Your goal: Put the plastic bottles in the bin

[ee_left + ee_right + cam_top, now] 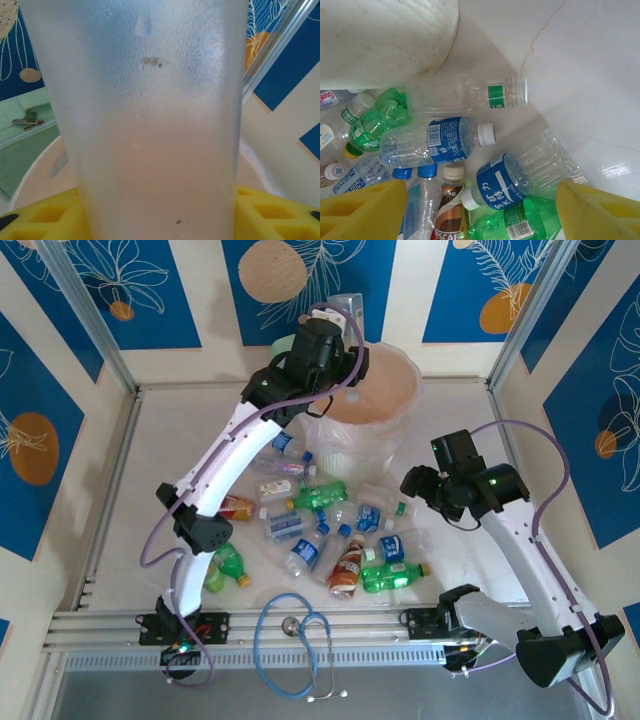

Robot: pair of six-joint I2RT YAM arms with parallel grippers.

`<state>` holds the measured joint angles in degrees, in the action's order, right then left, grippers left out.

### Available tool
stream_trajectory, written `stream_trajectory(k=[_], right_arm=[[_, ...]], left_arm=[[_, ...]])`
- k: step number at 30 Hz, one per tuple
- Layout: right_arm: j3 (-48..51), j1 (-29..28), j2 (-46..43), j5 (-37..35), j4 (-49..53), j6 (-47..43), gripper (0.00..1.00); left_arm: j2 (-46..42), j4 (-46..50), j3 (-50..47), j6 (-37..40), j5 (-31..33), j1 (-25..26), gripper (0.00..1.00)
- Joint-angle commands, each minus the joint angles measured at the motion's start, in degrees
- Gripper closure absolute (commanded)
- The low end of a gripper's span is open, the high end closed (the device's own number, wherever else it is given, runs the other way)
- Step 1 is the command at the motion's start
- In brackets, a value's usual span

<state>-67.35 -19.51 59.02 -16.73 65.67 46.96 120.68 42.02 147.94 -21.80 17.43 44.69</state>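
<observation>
Top, left-wrist and right-wrist views, with all positions given relative to the bin (408, 375), a round pale wastebasket with a translucent liner standing on the white table (455, 415). The left gripper (160, 220) was poised over the bin's rim on its left side; its yellow pads (45, 217) pressed against both flanks of a frosted bottle (150, 125), which stood upright between them above the bin's opening. A mint-green box (22, 135) lay behind the bin. The right gripper (480, 220) hung to the right of the bin's base, jaws spread wide and holding nothing, looking down on the heap of plastic bottles (320, 530). That heap lay on the table against the near side of the bin. Nearest the bin's wall lay a clear bottle with a green label (465, 95) on its side. Just nearer than that, away from the bin, lay a blue-labelled bottle with a white cap (430, 142); a green bottle (370, 125) lay to one side of it, and a second blue-labelled bottle (520, 175) lay nearer still. A brown coffee bottle (450, 210) lay at the heap's edge farthest from the bin. A blue stethoscope (290, 635) lay beyond the heap, well apart from the bin
</observation>
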Motion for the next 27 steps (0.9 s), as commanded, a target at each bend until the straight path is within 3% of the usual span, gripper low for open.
stream_trajectory(k=[1,14,22,27], right_arm=[[0.56,-0.3,-0.67,-1.32,1.54,1.64,0.21],[0.37,-0.28,-0.14,-2.85,2.18,1.94,0.21],[0.14,-0.31,-0.38,-3.33,3.03,1.85,0.21],[-0.9,-0.52,0.1,-4.26,5.69,2.28,0.21]], left_arm=[[0.93,-3.81,0.17,-1.56,-1.36,-0.5,0.4],[1.67,4.94,-3.58,-6.8,-1.53,-0.76,0.35],[-0.11,2.59,-5.23,-6.44,-4.09,-0.65,0.24],[-3.75,1.56,-5.16,-5.08,-3.42,-0.57,0.24]])
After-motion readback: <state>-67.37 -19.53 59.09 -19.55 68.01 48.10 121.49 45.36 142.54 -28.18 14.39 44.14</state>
